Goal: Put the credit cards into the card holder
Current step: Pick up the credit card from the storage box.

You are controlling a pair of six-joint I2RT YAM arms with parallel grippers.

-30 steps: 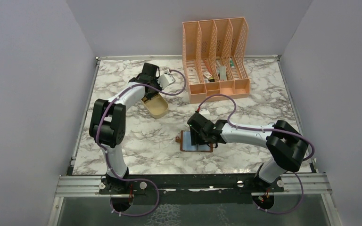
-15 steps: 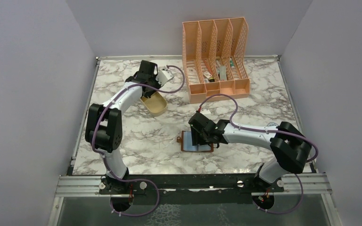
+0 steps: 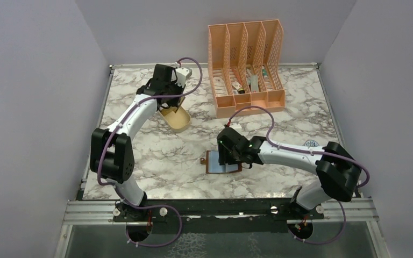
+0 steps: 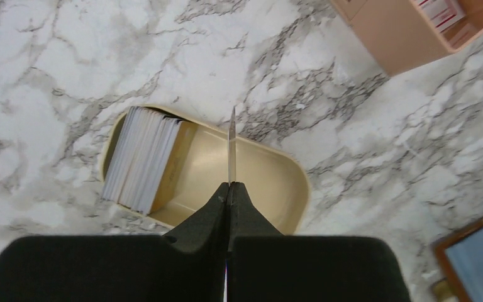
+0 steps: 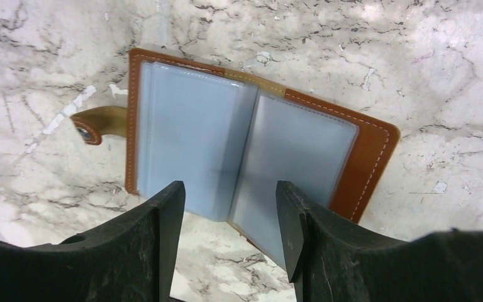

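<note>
An open brown card holder lies flat on the marble, its bluish pockets facing up and its snap tab to the left. My right gripper hovers open over its near edge, one finger to each side of the fold, and holds nothing. A stack of pale credit cards stands on edge at the left end of a beige oval tray. Above that tray, my left gripper is shut on one credit card, seen edge-on and pointing away from the fingers. In the top view the left gripper is just behind the tray.
A tall peach four-slot file organiser with small items in it stands at the back right of the table; its corner shows close to the tray. Grey walls close in the left, right and back sides.
My left gripper has closed on a card and drawn up and back from the tray. The right gripper stays open over the card holder, shifted slightly.
</note>
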